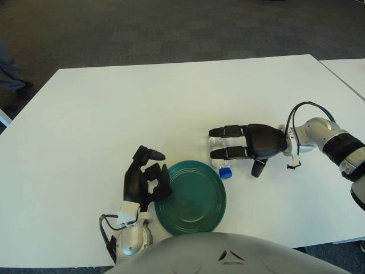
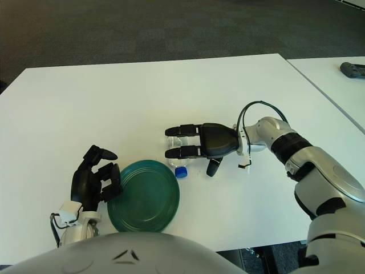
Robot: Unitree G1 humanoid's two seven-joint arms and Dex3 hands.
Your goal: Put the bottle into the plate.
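I see the white table (image 1: pixel 114 114) filling most of both views. Near its front edge sits the green plate (image 1: pixel 194 197), holding nothing. My right hand (image 1: pixel 242 145) reaches in from the right edge, its fingers stretched out flat over the clear bottle (image 1: pixel 219 162), which lies on its side on the table just behind the plate, blue cap (image 1: pixel 226 172) toward the rim; I cannot tell whether the hand grips it. My left hand (image 1: pixel 145 180) shows just left of the plate, fingers loosely curled on nothing. Only the right eye view shows a dark object (image 2: pixel 353 69) on the neighbouring table (image 2: pixel 331 74).
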